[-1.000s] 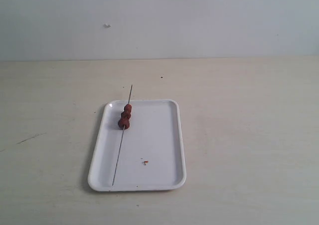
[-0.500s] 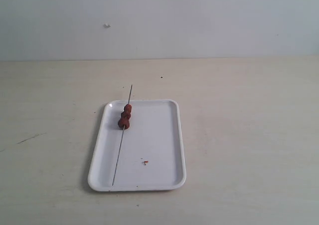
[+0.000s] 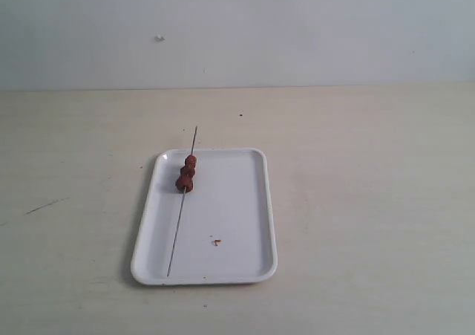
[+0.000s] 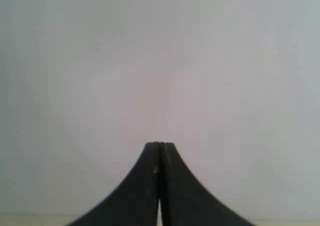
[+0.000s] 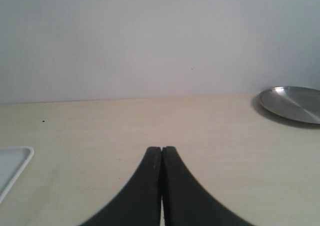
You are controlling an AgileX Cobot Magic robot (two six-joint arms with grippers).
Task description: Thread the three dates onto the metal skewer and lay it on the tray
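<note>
Seeing the three dates [image 3: 186, 173] strung on the metal skewer [image 3: 178, 227], touching one another in a short row, sitting toward 11 o'clock of the tray [image 3: 270, 209]. Finding the skewer lying lengthwise down the tray's 9 o'clock side, running from about 7 o'clock up to 12 o'clock, with the far tip poking out past the rim over the table [image 3: 364, 201]. Judging both halves of the job as done: threading finished, skewer resting on the tray. Leaving nothing plainly outstanding, except perhaps nudging that overhanging tip inside the rim.

Finding neither arm in the outside camera. Catching the left gripper [image 4: 159, 146] in its own wrist camera with fingers pressed flat together, gripping nothing, facing only a bare wall. Catching the right gripper [image 5: 161, 149] likewise closed and empty, hanging above the table, with a corner of the tray and a round steel plate [image 5: 295, 103] both in its sight, well apart from each other.

Spotting a tiny reddish crumb [image 3: 216, 241] on the tray floor toward 6 o'clock, apart from the skewer. Noticing a dark speck [image 3: 240, 115] on the table beyond the tray at about 1 o'clock, and a faint scratch [image 3: 44, 205] far out at 9 o'clock. Seeing nothing crowding or blocking the tray
</note>
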